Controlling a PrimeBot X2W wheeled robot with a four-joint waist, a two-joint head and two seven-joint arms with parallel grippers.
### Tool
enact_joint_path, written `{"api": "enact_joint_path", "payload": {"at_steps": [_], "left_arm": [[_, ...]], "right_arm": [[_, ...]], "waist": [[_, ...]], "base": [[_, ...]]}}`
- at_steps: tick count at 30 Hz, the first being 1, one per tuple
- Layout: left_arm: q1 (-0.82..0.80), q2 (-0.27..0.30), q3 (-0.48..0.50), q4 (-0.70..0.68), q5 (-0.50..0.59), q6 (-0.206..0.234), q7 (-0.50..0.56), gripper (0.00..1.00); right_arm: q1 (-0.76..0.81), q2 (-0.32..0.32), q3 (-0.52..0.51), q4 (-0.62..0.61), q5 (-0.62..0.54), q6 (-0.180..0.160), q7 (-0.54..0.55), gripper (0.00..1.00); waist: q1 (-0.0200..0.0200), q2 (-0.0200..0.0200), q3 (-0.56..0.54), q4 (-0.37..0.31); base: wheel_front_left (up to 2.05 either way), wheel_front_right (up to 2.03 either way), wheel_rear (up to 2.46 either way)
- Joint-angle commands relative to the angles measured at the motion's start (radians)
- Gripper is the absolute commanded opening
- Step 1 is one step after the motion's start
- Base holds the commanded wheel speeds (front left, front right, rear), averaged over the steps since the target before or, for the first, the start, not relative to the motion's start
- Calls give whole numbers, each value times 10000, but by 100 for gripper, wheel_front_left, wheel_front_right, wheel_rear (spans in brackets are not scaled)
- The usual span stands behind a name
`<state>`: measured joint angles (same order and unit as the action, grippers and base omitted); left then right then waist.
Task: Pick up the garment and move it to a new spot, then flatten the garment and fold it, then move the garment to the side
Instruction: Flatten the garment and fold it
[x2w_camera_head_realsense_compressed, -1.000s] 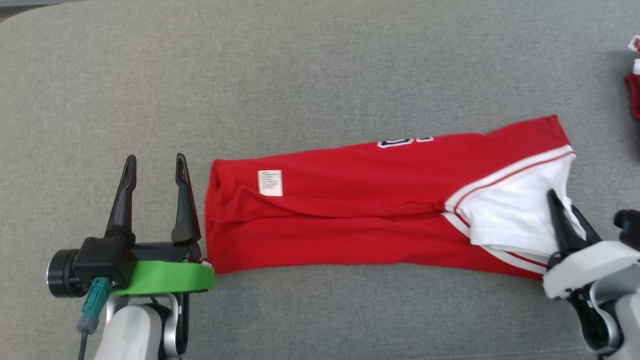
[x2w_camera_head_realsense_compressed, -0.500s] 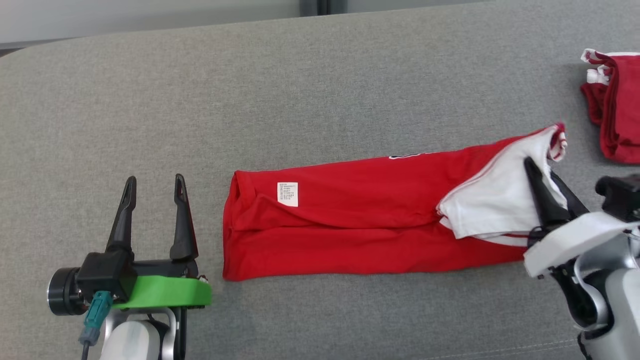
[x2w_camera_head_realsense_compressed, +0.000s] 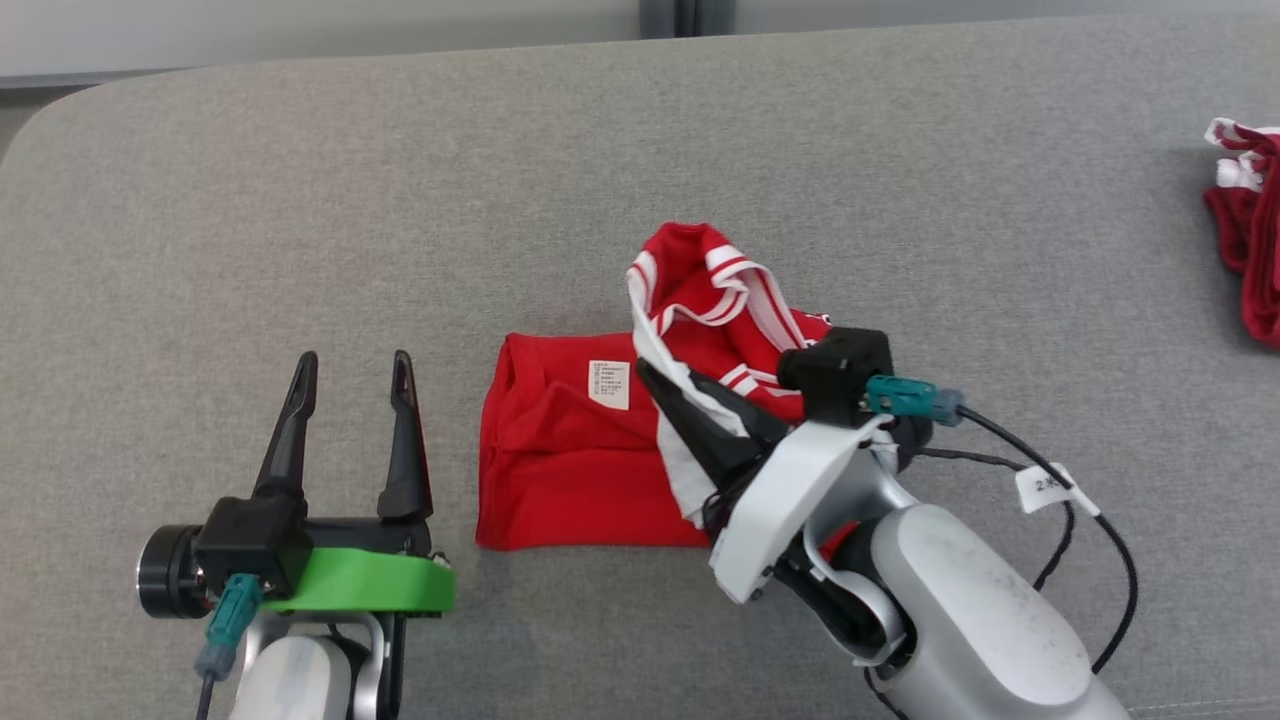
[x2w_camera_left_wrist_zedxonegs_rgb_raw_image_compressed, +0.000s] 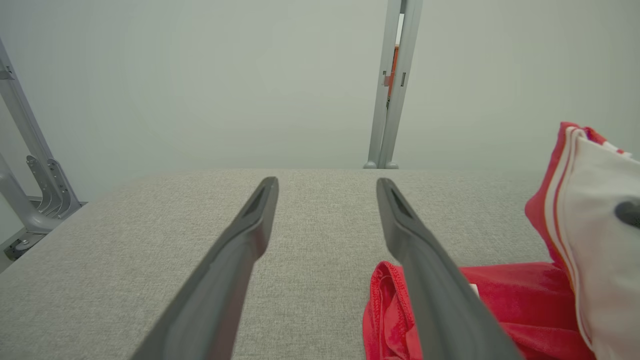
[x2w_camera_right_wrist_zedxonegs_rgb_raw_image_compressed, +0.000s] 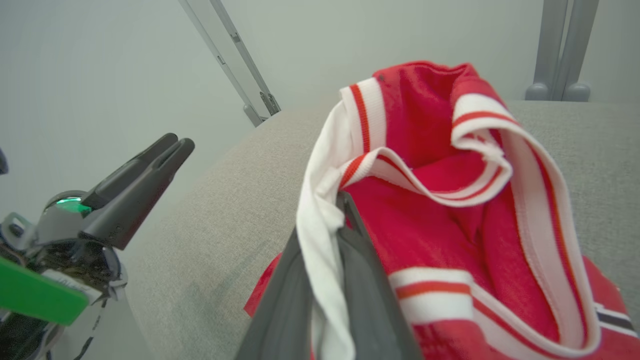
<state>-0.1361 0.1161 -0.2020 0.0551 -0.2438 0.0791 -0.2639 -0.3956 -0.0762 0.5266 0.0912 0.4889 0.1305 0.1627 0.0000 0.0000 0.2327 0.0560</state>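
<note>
Item: garment (x2w_camera_head_realsense_compressed: 560, 470), a red jersey with white and red-striped edging. It was located at the centre of the head view, on the grey padded surface (x2w_camera_head_realsense_compressed: 300, 200). The left-hand portion was laid flat, with a white care label (x2w_camera_head_realsense_compressed: 609, 385) uppermost. The right-hand portion was raised and carried over it, the striped trim (x2w_camera_head_realsense_compressed: 700, 270) standing in a loose loop just above centre.

Tool: right gripper (x2w_camera_head_realsense_compressed: 648, 370), recorded at lower centre-right. The jaws were narrow and pinched on a white edge of the garment. In the right wrist view, white cloth was seen squeezed between the two dark fingers.

Tool: left gripper (x2w_camera_head_realsense_compressed: 355, 360), recorded at lower left. The jaws were wide and nothing was held. It was placed just beside the garment's left hem, apart from it.

Also noted: a red-and-white bundle (x2w_camera_head_realsense_compressed: 1250, 240) at the right edge, well apart.

Step judged in hand: the fold, one end brought over the other.

Handling advised:
- The held edge is best carried low and level toward the left hem, so that the lifted layer is laid without creases.
- The edge should be lined up with the hem beneath before the grip is released.
- The bunched trim should be spread out, as it was judged likely to drop in a lump.
- The lower layer was judged liable to slide and could be pinned by the free gripper.
</note>
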Motion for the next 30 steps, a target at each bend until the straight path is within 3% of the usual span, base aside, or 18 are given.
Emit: {"api": "enact_joint_path", "payload": {"at_steps": [1,10,11,13,18,22,30], "left_arm": [[-216,-19,-47,47,33,-36,0,100],[-656,-257,-142,289,50,-128,0,100],[-686,-276,-132,307,69,-138,0,100],[-714,-302,-93,336,93,-149,1,100],[-688,-335,16,348,169,-159,1,100],[-602,-308,147,328,252,-155,1,100],[-339,-182,330,284,424,-90,0,100]], "right_arm": [[-273,79,271,316,150,-1,-215,0],[-1547,244,1773,2555,1124,1,-1540,0],[-1699,243,1919,2732,1244,1,-1733,27],[-1963,254,2221,2872,1371,1,-2162,100],[-2395,241,2480,2682,1293,1,-3426,100],[-2438,75,1874,1947,759,-1,-4021,100],[-786,-968,-1565,-50,-838,-1,-4194,100]], "waist": [[0,0,236,326],[0,0,818,930],[0,0,857,943],[0,0,916,935],[0,0,913,784],[0,0,817,566],[0,0,549,63]], "base": [[0,0,0],[0,0,0],[0,0,0],[0,0,0],[0,0,0],[0,0,0],[0,0,0]]}}
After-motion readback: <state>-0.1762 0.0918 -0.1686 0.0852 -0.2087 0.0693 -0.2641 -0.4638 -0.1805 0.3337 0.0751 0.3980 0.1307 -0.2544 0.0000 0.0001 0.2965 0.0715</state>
